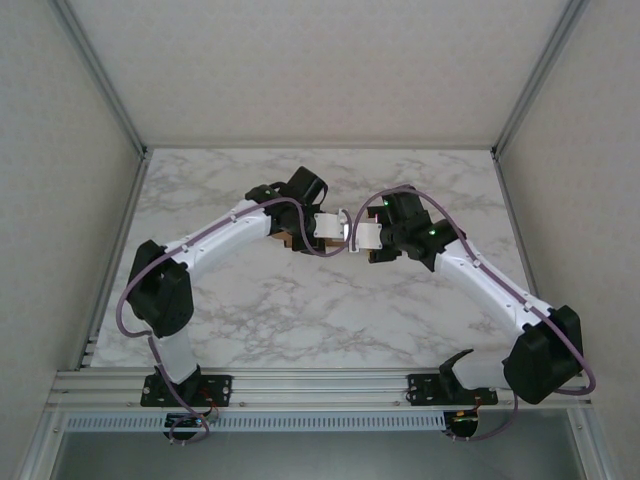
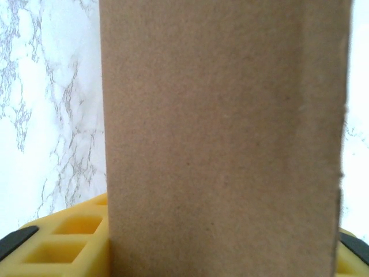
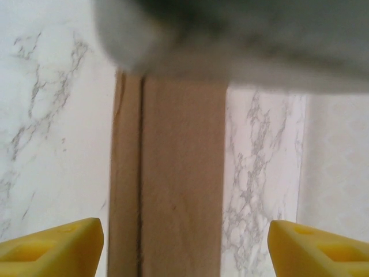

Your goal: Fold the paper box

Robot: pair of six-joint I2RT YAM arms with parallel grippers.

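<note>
The paper box (image 2: 225, 115), plain brown cardboard, stands upright between the yellow fingers (image 2: 63, 242) of my left gripper (image 2: 225, 248), which is shut on it across its width. In the top view a brown corner of the box (image 1: 290, 240) shows under the left wrist, at the table's middle, where my left gripper (image 1: 338, 228) and right gripper (image 1: 356, 238) meet. In the right wrist view the box's narrow side (image 3: 173, 190), with a dark seam, sits between the fingers of my open right gripper (image 3: 184, 236). It lies close to the left finger (image 3: 52, 248), and a wide gap separates it from the right finger (image 3: 320, 248).
The white marble table (image 1: 300, 320) lies under both arms, enclosed by pale walls and metal rails (image 1: 110, 260) at the sides. The blurred grey body of the left gripper (image 3: 242, 34) hangs across the top of the right wrist view.
</note>
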